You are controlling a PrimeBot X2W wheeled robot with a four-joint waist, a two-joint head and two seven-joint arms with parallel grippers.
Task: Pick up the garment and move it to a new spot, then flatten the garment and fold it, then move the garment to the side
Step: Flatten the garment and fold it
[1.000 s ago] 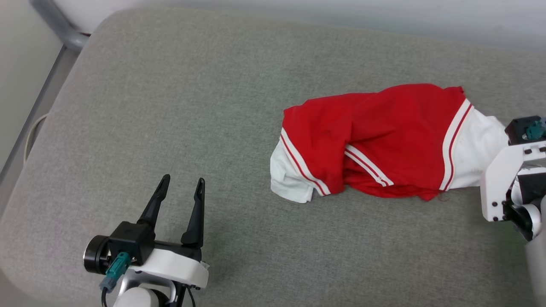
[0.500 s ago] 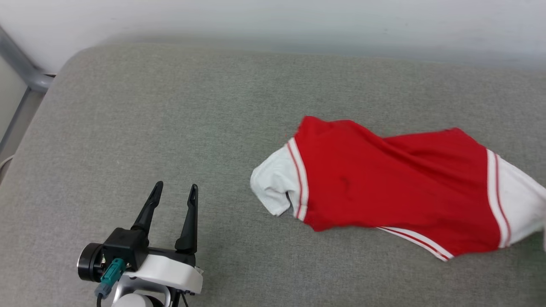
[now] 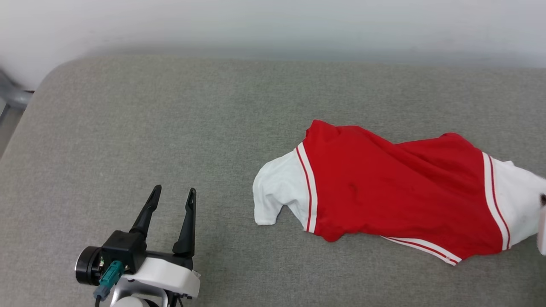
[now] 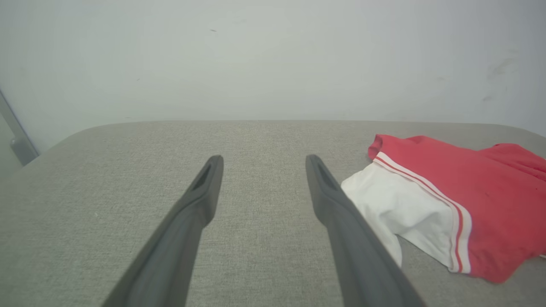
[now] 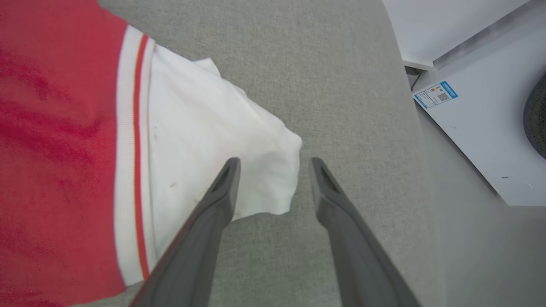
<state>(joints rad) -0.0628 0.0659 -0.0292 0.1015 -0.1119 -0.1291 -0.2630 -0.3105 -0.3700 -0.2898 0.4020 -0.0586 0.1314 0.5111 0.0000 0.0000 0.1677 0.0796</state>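
Observation:
The garment (image 3: 396, 194), a red T-shirt with white sleeves and striped trim, lies spread on the grey cushion (image 3: 170, 128) at the right. My left gripper (image 3: 170, 198) rests open at the lower left, well clear of the shirt; the left wrist view shows the garment (image 4: 460, 200) to the right of its fingers. In the right wrist view my right gripper (image 5: 275, 164) hangs open above the end of the garment's (image 5: 204, 149) white sleeve, its fingers apart and holding nothing. A pale bit of the right arm (image 3: 541, 230) shows at the right edge of the head view.
A pale wall (image 3: 273, 25) runs behind the cushion. A grey metal frame (image 3: 10, 98) stands at the far left. Past the cushion's right edge, the right wrist view shows a white appliance (image 5: 482, 128) with a blue label on the floor.
The right gripper has pulled the garment out flatter and then opened, letting go of the white sleeve. The head camera has tilted, shifting the whole picture. The left gripper has moved slightly.

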